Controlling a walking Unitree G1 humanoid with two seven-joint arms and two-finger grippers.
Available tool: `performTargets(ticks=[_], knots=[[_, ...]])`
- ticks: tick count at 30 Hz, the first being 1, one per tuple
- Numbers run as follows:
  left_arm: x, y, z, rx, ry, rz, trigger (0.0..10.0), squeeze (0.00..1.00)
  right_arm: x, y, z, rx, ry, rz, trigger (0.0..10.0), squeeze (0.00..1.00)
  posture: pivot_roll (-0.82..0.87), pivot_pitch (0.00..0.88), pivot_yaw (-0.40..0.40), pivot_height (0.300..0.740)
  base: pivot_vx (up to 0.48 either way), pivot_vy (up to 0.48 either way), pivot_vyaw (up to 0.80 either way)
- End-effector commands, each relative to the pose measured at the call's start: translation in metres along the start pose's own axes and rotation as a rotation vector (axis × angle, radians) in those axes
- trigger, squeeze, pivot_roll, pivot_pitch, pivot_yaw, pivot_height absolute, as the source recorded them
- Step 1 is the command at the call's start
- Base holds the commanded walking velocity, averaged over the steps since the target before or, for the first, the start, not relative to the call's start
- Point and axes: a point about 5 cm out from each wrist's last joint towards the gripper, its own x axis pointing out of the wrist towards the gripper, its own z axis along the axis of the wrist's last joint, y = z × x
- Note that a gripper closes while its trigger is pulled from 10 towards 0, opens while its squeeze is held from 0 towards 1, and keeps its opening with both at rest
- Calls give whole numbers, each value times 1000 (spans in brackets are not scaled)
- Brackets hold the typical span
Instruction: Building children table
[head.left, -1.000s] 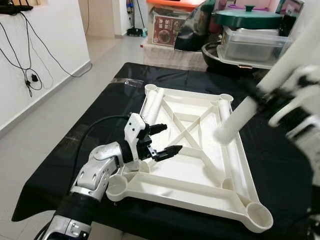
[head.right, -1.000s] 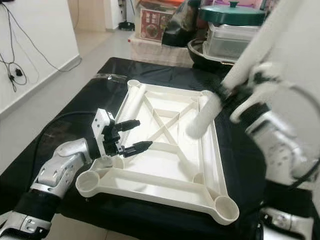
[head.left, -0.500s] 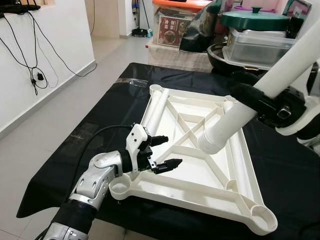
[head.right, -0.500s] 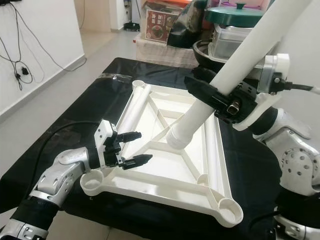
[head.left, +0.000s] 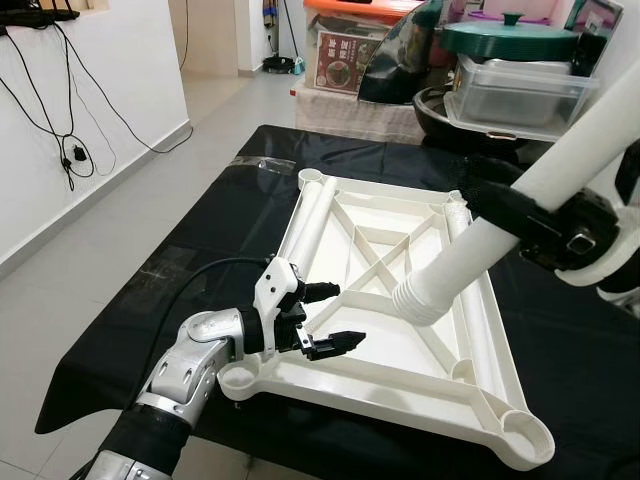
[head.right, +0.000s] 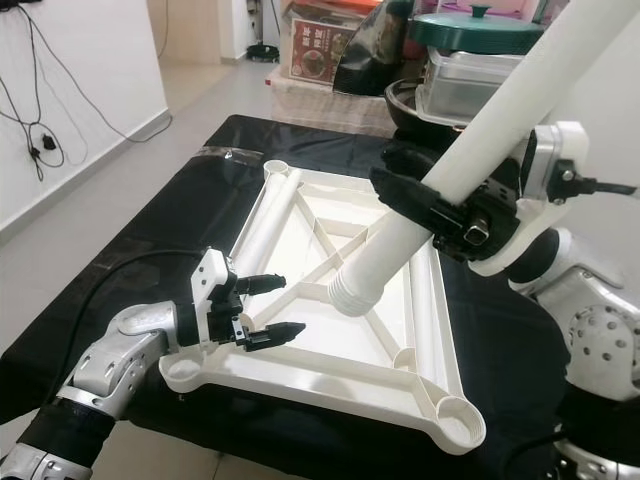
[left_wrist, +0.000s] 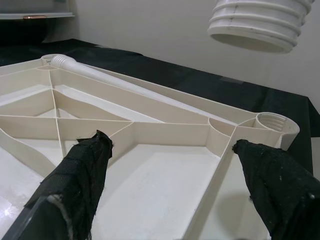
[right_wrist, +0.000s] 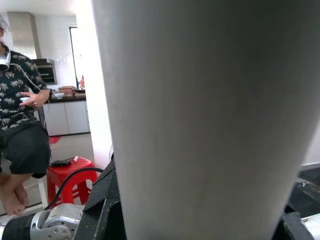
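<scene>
The white plastic tabletop lies upside down on the black-covered table, ribs up, with a round socket at each corner. One white leg lies inside it along the left edge. My right gripper is shut on a second white leg, held slanting. Its threaded end hangs above the ribs right of centre, and also appears over the tabletop in the left wrist view. My left gripper is open, just above the ribs beside the near-left socket, touching nothing.
The black cloth reaches the table edges, with bare floor to the left. Pots, a clear tub and boxes crowd the far end. In the right wrist view a person sits beside a red stool.
The leg in my right gripper has swung in, so its threaded end now hangs lower over the middle ribs. My left gripper has edged slightly back and down, still open.
</scene>
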Motion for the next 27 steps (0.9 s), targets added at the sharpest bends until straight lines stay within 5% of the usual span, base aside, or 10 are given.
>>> performTargets(ticks=[1,11,16,27], knots=[[-2,0,-3,3,19,2,10000,0,0,4,1,-6,-10,24,0,0,118,0,-85,740,0,0,0],[-1,-12,1,-7,23,-143,10000,0,6,6,-9,36,-6,57,0,0,130,0,-91,740,0,0,0],[6,-24,3,-22,14,-263,10000,0,30,20,-32,124,7,158,0,0,125,0,-89,740,0,0,0],[15,-27,7,-45,-3,-317,10000,0,56,40,-57,212,17,254,0,0,116,0,-85,740,0,0,0]])
